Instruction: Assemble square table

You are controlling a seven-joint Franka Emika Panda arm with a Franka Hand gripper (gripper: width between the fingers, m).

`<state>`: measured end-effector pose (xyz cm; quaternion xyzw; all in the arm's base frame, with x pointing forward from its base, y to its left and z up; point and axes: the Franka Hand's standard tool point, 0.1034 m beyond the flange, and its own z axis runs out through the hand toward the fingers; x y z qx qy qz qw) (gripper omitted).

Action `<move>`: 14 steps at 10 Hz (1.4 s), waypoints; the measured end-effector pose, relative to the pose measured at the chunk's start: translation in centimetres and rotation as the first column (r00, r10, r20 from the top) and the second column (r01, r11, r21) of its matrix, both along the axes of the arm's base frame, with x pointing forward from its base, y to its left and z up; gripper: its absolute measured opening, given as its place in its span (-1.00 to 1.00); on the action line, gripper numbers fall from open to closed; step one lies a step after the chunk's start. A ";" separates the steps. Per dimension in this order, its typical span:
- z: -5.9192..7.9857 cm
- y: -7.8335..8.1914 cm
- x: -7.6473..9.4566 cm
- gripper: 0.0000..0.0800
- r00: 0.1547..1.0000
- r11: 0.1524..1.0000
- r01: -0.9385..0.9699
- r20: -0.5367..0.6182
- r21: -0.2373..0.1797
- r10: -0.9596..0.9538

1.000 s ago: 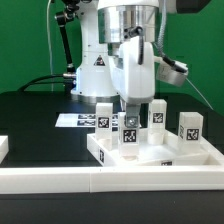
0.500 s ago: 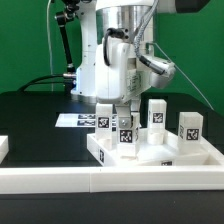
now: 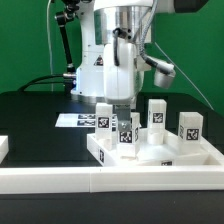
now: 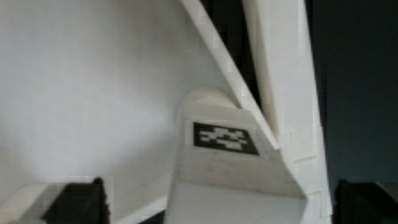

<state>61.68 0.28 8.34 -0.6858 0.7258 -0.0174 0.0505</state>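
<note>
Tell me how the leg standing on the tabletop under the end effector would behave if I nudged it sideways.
The leg looks like rigid white plastic, so it probably won't flex. It stands upright, taller than wide, so a high push would likely tip it. Whether it is fixed into the tabletop can't be told. The end effector appears open.

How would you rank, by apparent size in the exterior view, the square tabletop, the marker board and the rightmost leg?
1. Square tabletop.
2. Marker board, partly hidden, farther back, so unsure.
3. Rightmost leg.
</note>
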 end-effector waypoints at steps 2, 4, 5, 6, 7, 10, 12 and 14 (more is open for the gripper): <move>0.1 0.1 0.0 0.62 0.978 0.978 -0.207 -0.007 -0.012 0.207; 0.2 0.0 0.1 0.62 0.922 0.921 -0.388 -0.005 -0.024 0.388; 0.2 -0.1 0.1 0.62 0.889 0.888 -0.458 -0.005 -0.032 0.458; 0.2 -0.2 0.1 0.62 0.832 0.831 -0.555 -0.005 -0.043 0.555; 0.2 -0.3 0.1 0.62 0.795 0.794 -0.606 -0.005 -0.049 0.606; 0.1 -0.1 0.0 0.62 0.695 0.693 -0.718 -0.012 -0.064 0.719; 0.1 0.0 0.0 0.62 0.614 0.611 -0.788 -0.015 -0.076 0.789; 0.0 0.1 0.0 0.62 0.538 0.535 -0.841 -0.019 -0.081 0.843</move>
